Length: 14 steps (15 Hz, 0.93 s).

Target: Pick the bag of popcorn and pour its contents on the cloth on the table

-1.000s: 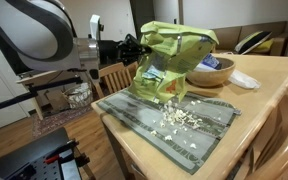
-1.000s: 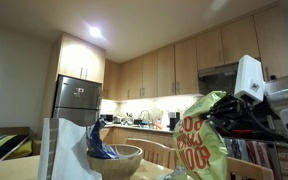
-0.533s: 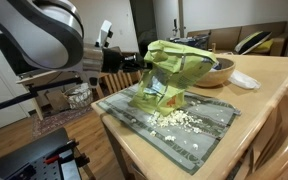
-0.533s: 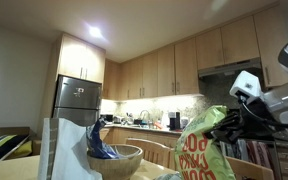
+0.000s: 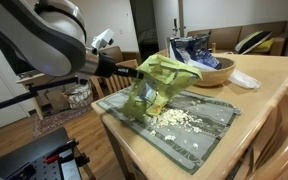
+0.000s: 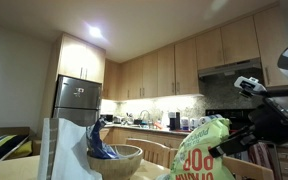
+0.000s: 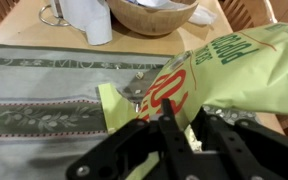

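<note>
Ceiling light [image 6: 94, 32] glares, w/ under-cabinet glow in bg; bag of popcorn [image 6: 199, 152] up close, soft-focus. Arm [image 5: 39, 40] blurry. Wrist view: tool [image 7: 169, 118] dark, unfocused; cloth [image 7: 44, 90] partly in shadow.

The arm [image 5: 39, 40] reaches in slanting down from the side, its hand [image 7: 169, 118] low (open or clamped, unclear).
</note>
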{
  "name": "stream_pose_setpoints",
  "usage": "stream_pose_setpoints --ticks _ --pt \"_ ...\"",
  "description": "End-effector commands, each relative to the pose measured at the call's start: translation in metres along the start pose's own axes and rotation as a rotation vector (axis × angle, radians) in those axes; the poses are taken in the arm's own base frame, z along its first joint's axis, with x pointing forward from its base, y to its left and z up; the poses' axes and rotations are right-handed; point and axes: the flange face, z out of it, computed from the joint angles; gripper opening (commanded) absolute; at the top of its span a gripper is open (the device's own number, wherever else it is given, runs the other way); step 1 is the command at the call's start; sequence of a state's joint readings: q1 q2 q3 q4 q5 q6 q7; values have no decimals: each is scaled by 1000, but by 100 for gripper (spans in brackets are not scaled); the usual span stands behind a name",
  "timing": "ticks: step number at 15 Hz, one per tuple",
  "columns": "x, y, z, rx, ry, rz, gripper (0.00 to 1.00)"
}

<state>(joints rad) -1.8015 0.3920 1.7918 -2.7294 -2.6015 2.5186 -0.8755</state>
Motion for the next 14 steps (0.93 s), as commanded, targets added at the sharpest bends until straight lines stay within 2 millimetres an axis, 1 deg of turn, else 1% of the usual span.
stream_pose_setpoints --ticks 1,5,7,11,13,14 --pt "-9 4 1 -93 28 154 57" --pt "-18 3 10 -143 34 255 87" --pt "-19 -2 16 -156 44 297 100" --pt "-22 -15 28 -171 51 342 100" --pt "-21 -19 31 -176 56 358 100" --pt "-17 -17 28 -153 57 342 100"
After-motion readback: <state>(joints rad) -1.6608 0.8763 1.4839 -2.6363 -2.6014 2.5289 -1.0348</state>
